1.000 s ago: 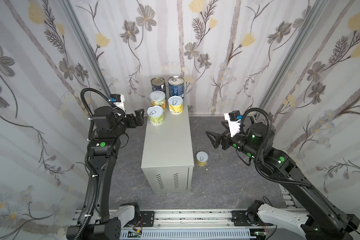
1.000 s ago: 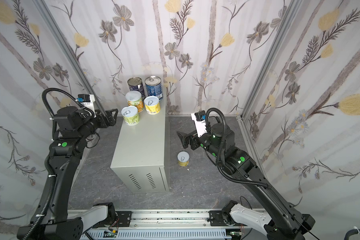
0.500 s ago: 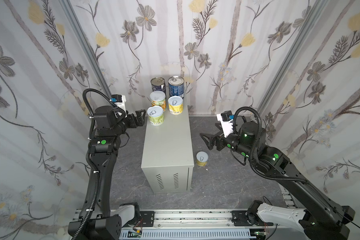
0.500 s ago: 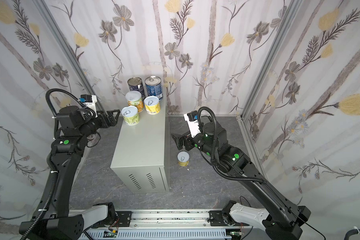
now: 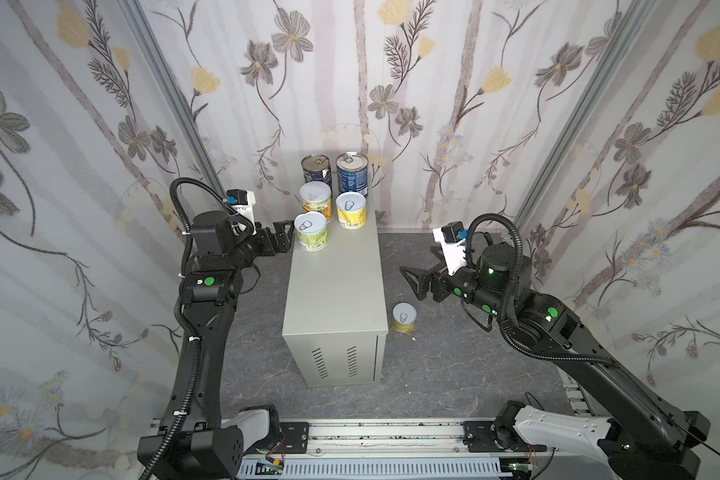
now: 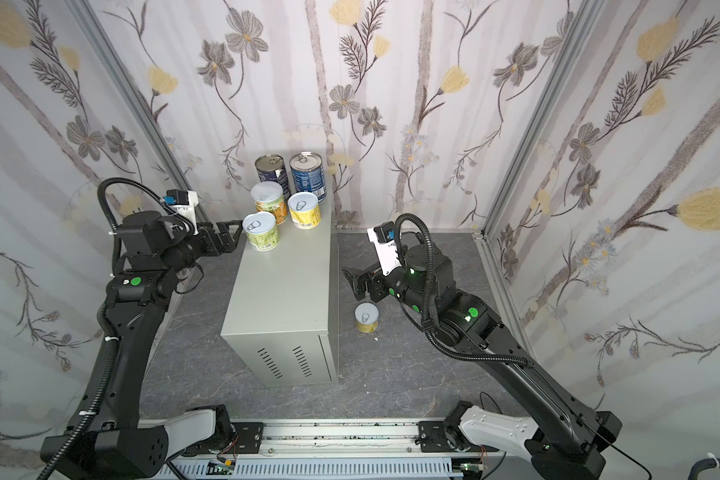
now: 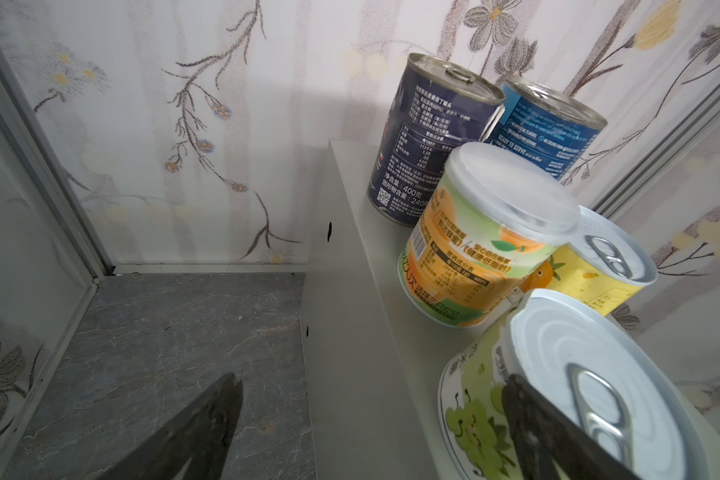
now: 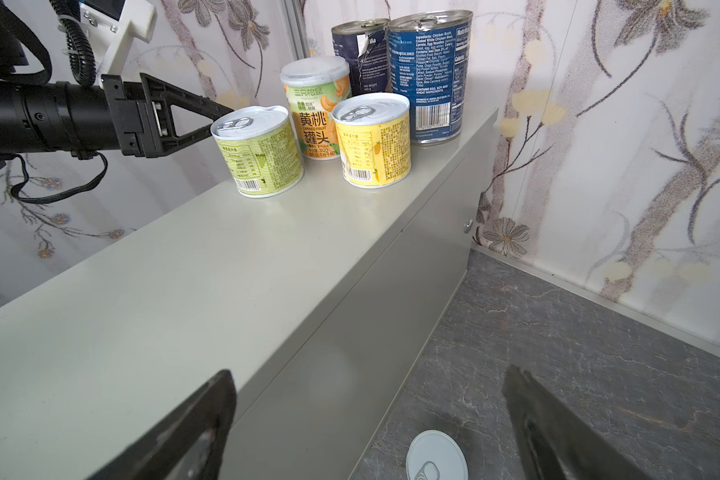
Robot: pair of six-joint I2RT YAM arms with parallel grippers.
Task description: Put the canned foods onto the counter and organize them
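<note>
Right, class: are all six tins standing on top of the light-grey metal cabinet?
No, one short yellow-labelled tin stands on the dark marbled floor beside the light-grey metal cabinet.

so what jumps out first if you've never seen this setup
Five cans crowd the far end of the grey cabinet, while one yellow can stands alone on the dark floor to its right. The open right gripper hangs near that stray can, and the open left gripper sits beside the green can.
</note>
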